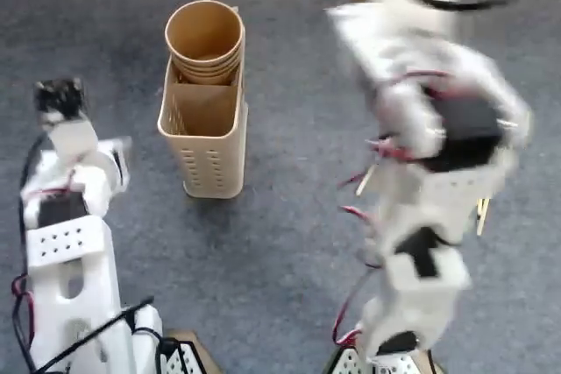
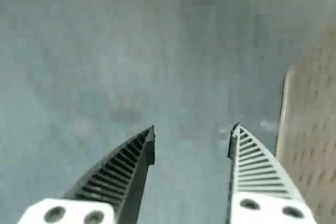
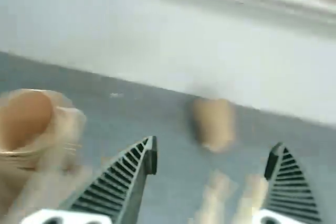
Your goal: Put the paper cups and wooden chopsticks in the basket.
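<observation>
Paper cups (image 1: 204, 37) stand in the cream perforated basket (image 1: 206, 164) on the grey felt-like worktop (image 1: 289, 251), with a pale wall beyond. The cups are brown and nested in one upright stack, mouths up. Left of the basket, the left gripper (image 2: 194, 127) has its fingers spread. The right gripper (image 3: 214, 142) is likewise parted, near blurred wooden chopsticks (image 1: 481, 216).

Light: bright, soft and even over the grey mat (image 1: 289, 243).
Shadows: pale, soft-edged, close under the basket (image 1: 206, 142).
Blur: right arm (image 1: 429, 172) smeared across the high view's upper right; right wrist view streaked all over.
Left wrist view: mat hazy in the upper half.
</observation>
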{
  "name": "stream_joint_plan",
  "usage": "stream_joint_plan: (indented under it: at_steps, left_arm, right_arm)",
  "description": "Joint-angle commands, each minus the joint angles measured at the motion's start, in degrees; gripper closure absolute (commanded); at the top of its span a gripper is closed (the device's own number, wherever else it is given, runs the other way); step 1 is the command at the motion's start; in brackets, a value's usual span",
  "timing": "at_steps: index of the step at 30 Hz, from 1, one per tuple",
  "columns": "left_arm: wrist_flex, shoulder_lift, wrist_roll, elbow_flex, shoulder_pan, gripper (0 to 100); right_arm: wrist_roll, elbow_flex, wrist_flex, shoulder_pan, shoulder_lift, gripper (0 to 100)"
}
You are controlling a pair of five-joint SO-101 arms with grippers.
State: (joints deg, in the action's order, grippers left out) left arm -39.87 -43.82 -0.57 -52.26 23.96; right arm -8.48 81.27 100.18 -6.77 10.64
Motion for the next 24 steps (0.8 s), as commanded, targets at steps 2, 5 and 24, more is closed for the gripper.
stream_joint_plan:
  at_steps: [2, 5, 24]
  left_arm:
    - [0.7, -0.84, 0.35, 20.88, -1.01, 75]
    - [0.97, -0.66, 0.35, 30.81, -4.7, 75]
    - [0.62, 26.51, 0.18, 41.45, -19.47, 75]
  right_arm:
    - [-6.07, -23.34, 0.57, 13.76, -9.71, 67.3]
    - [-9.93, -36.35, -3.82, 20.88, -10.42, 67.3]
    - [-14.33, -101.23, -61.05, 33.89, -10.33, 67.3]
